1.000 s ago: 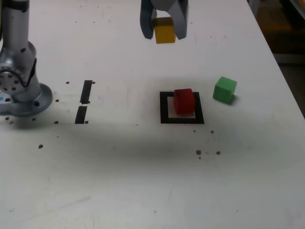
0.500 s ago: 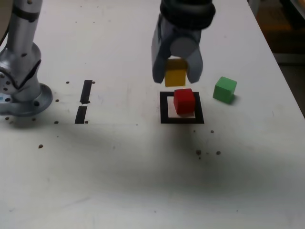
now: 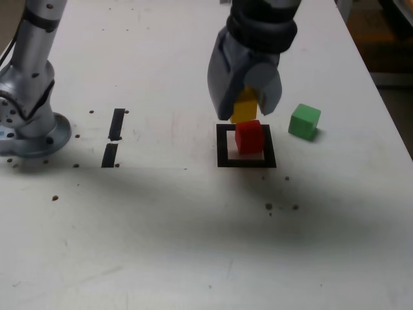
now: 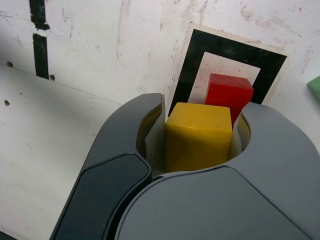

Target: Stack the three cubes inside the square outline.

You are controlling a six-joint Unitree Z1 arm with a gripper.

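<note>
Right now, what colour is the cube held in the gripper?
Yellow. The yellow cube shows best in the wrist view, clamped in the gripper.

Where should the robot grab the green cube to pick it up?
Probably by two opposite flat sides, coming straight down from above. The green cube sits alone on the white table, turned a little, so the jaws should turn to match. The gripper holds the yellow cube the same way.

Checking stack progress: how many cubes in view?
3. Red cube inside the square outline; yellow cube in the hand above it; green cube outside the outline, exterior view's right.
</note>
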